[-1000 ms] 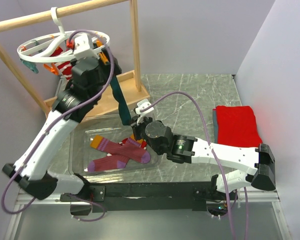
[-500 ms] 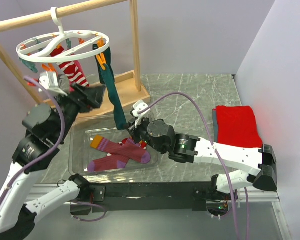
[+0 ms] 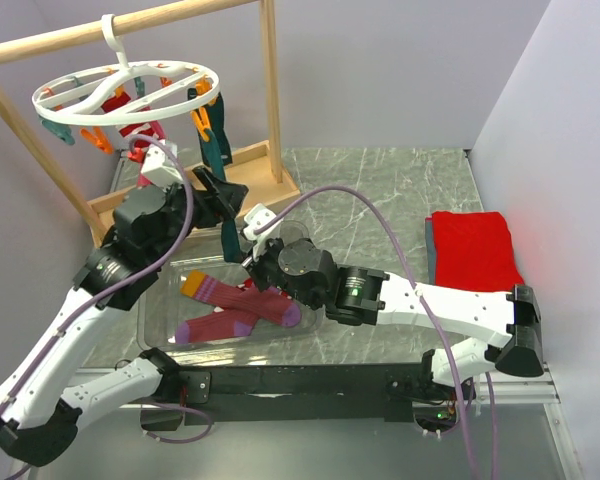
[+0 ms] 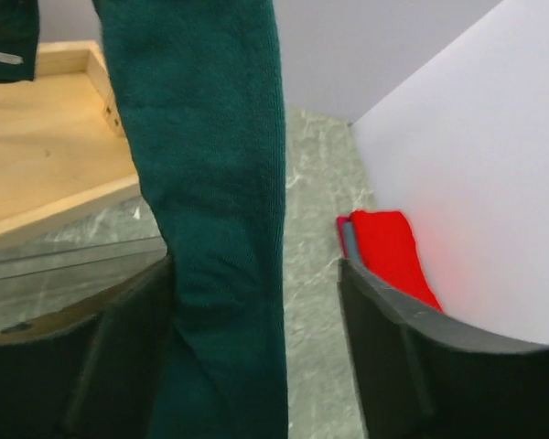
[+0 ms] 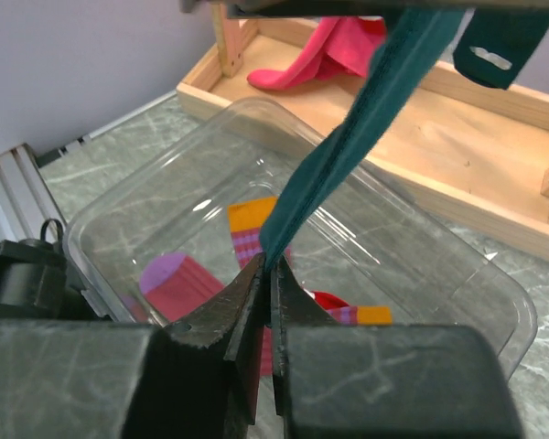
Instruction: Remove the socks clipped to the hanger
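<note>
You had the right pincer (image 5: 267, 274) pressed shut on the bottom tip of the dark teal sock (image 5: 384, 82), over the clear, round-cornered plastic tub (image 5: 146, 187). That fine-knit sock ran straight and slanted up to an orange clip on the white ring hanger (image 3: 50, 110), above and behind the tub. Your left pincer (image 4: 256, 366) was spread wide astride the sock's middle, gripping nothing. Purple-maroon socks (image 3: 230, 315) with orange cuffs lay crossed inside the tub.

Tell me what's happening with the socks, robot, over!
Left tool open, straddling teal sock. Right tool shut on its lower end, above bin. Sock top clipped to hanger. Nothing seen blocking.
</note>
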`<action>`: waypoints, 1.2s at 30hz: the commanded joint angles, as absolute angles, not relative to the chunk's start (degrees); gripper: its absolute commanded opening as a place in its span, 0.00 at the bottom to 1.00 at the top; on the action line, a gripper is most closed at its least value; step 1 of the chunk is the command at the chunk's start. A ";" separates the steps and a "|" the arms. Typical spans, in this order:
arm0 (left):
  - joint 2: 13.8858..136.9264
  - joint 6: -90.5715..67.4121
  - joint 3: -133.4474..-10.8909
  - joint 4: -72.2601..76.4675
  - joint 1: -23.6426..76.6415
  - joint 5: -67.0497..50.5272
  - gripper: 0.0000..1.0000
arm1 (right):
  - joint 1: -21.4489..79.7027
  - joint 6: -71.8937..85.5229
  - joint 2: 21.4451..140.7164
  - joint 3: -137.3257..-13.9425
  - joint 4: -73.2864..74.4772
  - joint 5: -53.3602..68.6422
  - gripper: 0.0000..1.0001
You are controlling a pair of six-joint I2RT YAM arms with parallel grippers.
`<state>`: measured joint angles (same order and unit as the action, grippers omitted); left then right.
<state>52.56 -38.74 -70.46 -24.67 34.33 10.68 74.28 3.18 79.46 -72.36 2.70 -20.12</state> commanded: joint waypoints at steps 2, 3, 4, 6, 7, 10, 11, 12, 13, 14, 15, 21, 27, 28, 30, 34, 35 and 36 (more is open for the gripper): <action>53.44 -38.85 -69.79 -21.89 34.28 8.35 0.58 | 74.88 1.76 79.89 -75.15 3.60 -20.83 0.14; 53.52 -38.76 -69.87 -21.97 34.19 8.26 0.53 | 74.88 1.84 79.89 -75.06 3.69 -20.92 0.15; 53.53 -38.50 -70.13 -22.06 34.28 8.26 0.40 | 74.88 2.02 79.81 -74.88 3.60 -20.92 0.15; 53.35 -38.15 -70.49 -22.94 34.28 9.22 0.30 | 74.88 2.28 79.37 -74.53 3.25 -20.57 0.17; 53.18 -37.97 -70.84 -23.37 34.28 10.10 0.23 | 74.88 2.37 79.10 -74.18 2.99 -20.57 0.18; 52.30 -37.88 -71.10 -23.82 34.19 10.81 0.15 | 74.88 2.99 78.31 -73.65 2.99 -19.69 0.23; 51.69 -37.79 -71.10 -23.91 34.19 10.81 0.15 | 74.88 3.34 77.96 -73.57 3.08 -19.43 0.26; 51.42 -37.79 -71.28 -24.17 34.19 10.90 0.14 | 74.80 3.43 77.87 -73.39 3.25 -18.99 0.32; 51.16 -37.62 -71.45 -24.43 34.28 10.99 0.11 | 74.88 3.60 77.70 -73.30 3.43 -18.98 0.35; 50.54 -37.62 -71.63 -24.78 34.28 11.16 0.09 | 74.88 3.78 77.35 -73.21 3.60 -18.81 0.38; 50.19 -37.53 -71.80 -25.31 34.19 11.25 0.08 | 74.88 3.95 77.00 -72.69 3.60 -18.72 0.46; 47.11 -37.44 -72.59 -26.80 34.19 9.93 0.06 | 74.62 4.48 74.36 -71.54 4.04 -17.93 0.88; 43.86 -36.48 -75.05 -31.11 34.19 9.93 0.08 | 71.99 5.97 72.60 -73.74 6.59 -13.11 1.00; 43.34 -36.21 -75.23 -31.55 34.19 10.02 0.09 | 70.59 6.24 72.42 -73.91 6.33 -11.27 1.00; 42.19 -35.95 -76.02 -32.43 34.19 9.76 0.10 | 68.74 8.08 71.81 -74.35 4.93 -3.83 1.00; 41.05 -35.77 -76.82 -34.10 34.28 8.97 0.12 | 63.64 11.95 71.89 -74.97 0.27 11.48 1.00; 40.44 -35.95 -76.64 -34.10 34.19 8.62 0.12 | 61.98 12.74 72.94 -75.49 0.18 14.56 1.00; 40.26 -36.03 -76.03 -33.84 34.28 8.27 0.12 | 61.35 12.74 73.65 -77.06 -2.17 20.16 1.00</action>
<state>41.21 -37.06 -74.94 -32.51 34.33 10.28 64.62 9.43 73.84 -72.23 4.67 0.82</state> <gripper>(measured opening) 0.117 0.994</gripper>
